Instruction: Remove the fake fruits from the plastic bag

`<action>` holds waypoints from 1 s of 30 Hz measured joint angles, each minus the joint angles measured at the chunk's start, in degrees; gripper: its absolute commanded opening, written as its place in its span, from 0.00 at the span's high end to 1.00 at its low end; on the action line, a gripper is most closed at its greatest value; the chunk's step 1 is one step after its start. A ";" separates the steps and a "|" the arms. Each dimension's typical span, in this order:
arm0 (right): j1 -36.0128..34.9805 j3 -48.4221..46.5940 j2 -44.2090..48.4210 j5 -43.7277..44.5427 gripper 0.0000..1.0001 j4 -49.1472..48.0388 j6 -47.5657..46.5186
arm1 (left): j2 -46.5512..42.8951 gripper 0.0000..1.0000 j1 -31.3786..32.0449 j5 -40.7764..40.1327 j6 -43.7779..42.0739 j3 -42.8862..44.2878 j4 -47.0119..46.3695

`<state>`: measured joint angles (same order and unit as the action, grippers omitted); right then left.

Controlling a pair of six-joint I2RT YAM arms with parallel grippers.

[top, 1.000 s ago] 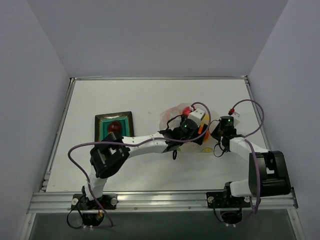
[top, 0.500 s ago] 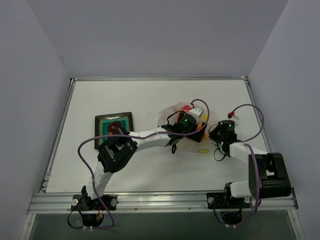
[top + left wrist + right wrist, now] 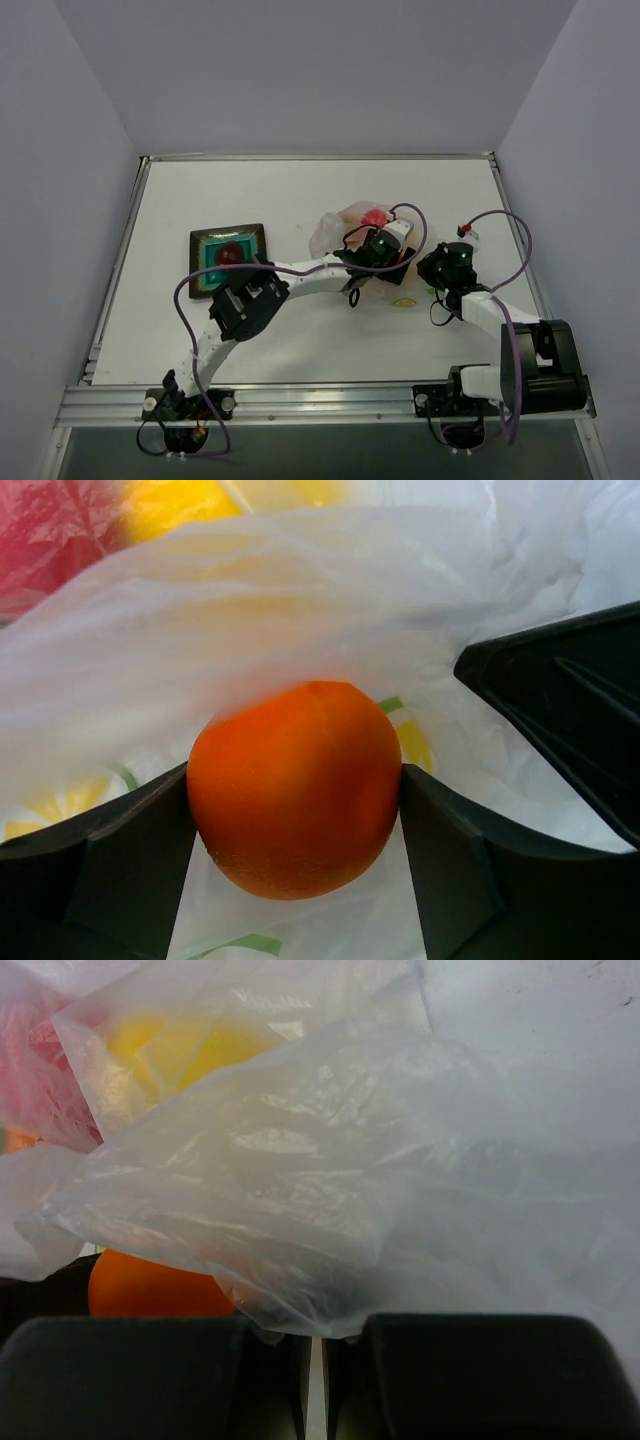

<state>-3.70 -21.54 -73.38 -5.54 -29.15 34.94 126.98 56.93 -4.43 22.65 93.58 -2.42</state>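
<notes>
We log the plastic bag point(image 3: 343, 221) crumpled right of centre on the table point(image 3: 250, 190), long axis roughly left-right, well off every edge; left gripper point(image 3: 295, 802) clamps an orange fruit point(image 3: 290, 765) amid its folds, right gripper point(image 3: 312, 1348) pinches its rim.

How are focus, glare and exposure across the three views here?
Top external: sharp and evenly lit, the plastic bag partly hidden. Left wrist: the orange fruit is crisp, the film behind it washed out. Right wrist: hazy, with the bag's film filling the view and glinting.
</notes>
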 measured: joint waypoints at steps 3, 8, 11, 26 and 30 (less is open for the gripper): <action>0.00 0.15 0.00 -0.11 1.00 -0.24 0.13 | -0.61 0.51 0.00 -0.24 0.13 -1.55 -1.99; 0.00 0.24 -0.22 -0.28 1.00 -0.46 0.66 | -7.91 0.52 0.07 0.42 0.61 -11.96 -4.96; 0.00 0.33 -0.61 -0.28 1.00 -0.70 0.94 | -15.13 0.54 0.35 2.16 1.40 -17.92 -6.03; 0.02 0.68 -0.66 0.20 1.00 -1.07 1.11 | -65.11 0.53 -3.76 -8.79 4.35 -43.60 -4.46; 0.02 0.92 -0.66 0.20 1.00 -1.09 1.11 | -77.29 0.53 -14.58 -17.07 9.97 -51.82 4.42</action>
<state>-3.68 -20.62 -74.04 -5.34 -30.24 36.05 49.69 42.35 -21.50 32.62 41.76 2.00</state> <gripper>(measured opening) 0.005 0.669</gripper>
